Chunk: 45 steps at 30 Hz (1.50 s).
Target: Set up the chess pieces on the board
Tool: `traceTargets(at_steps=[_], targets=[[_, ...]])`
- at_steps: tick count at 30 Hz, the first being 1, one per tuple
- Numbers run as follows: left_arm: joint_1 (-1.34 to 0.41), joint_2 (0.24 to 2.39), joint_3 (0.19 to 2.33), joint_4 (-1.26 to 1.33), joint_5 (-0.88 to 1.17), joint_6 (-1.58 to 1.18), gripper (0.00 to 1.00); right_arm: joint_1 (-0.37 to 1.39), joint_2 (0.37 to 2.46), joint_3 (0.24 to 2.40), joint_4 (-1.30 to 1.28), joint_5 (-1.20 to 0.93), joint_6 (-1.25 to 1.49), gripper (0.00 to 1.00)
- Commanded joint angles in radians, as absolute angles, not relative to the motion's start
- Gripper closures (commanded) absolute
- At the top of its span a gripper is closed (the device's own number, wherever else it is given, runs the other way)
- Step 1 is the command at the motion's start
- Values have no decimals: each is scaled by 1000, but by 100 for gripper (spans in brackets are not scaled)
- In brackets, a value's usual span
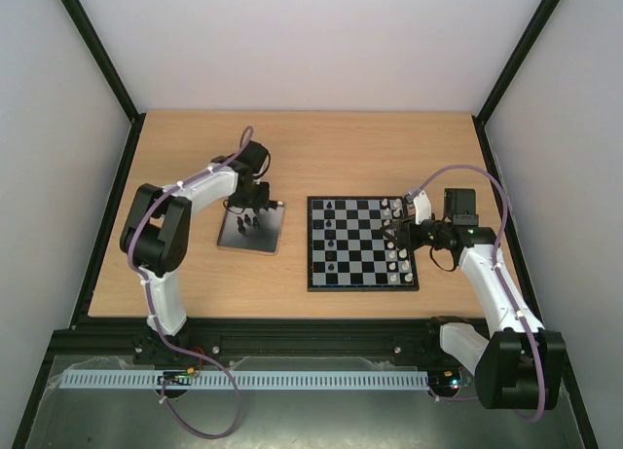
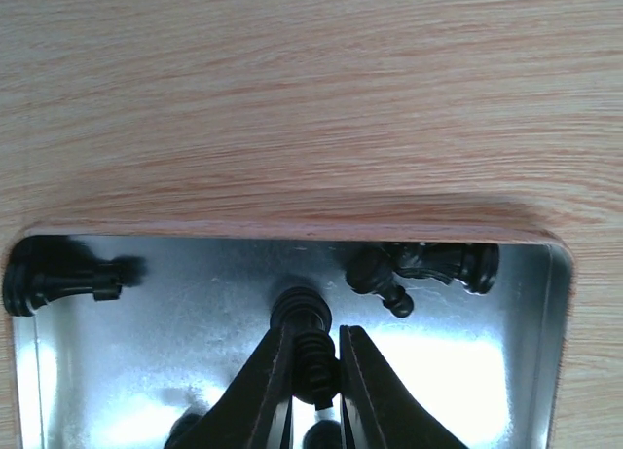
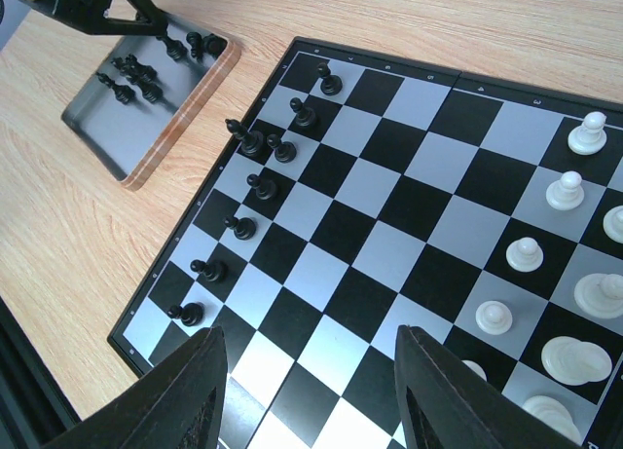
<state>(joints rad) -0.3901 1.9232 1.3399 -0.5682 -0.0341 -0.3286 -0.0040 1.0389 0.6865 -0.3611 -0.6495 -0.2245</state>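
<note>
My left gripper (image 2: 316, 344) is over the shiny metal tray (image 2: 195, 303), its jaws closed around a small black chess piece (image 2: 310, 318) that stands on the tray floor. Other black pieces lie in the tray: one at the left (image 2: 49, 279) and two at the upper right (image 2: 419, 266). The chequered board (image 1: 362, 243) holds several black pieces (image 3: 261, 186) down its left columns. My right gripper (image 3: 310, 371) is open and empty above the board's near squares. In the top view the left gripper (image 1: 251, 213) is over the tray (image 1: 234, 240) and the right gripper (image 1: 404, 237) is at the board's right side.
White pieces (image 3: 567, 189) stand along the board's right columns (image 1: 397, 240). The tray has a raised wooden-looking rim (image 3: 185, 113). Bare wooden table (image 1: 389, 147) lies behind the board and tray. A black frame and walls enclose the table.
</note>
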Motion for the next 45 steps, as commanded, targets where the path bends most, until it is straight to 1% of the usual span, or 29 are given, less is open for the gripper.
traceTargets(at_steps=[1, 9, 16, 23, 29, 45], targets=[[-416, 1901, 1329, -595, -23, -322, 90, 2, 1030, 678, -371, -666, -235, 52], [-475, 1778, 1289, -599, 75, -289, 91, 2, 1031, 678, -371, -665, -235, 52], [-607, 1733, 1313, -635, 139, -246, 90, 1, 1032, 678, -371, -670, -235, 52], [-751, 1779, 1382, -677, 145, -233, 90, 1, 1031, 679, -374, -676, -236, 52], [-812, 1831, 1428, -677, 113, -248, 90, 2, 1026, 679, -374, -677, -237, 52], [-828, 1938, 1476, -657, 61, -286, 91, 2, 1024, 677, -374, -668, -237, 52]])
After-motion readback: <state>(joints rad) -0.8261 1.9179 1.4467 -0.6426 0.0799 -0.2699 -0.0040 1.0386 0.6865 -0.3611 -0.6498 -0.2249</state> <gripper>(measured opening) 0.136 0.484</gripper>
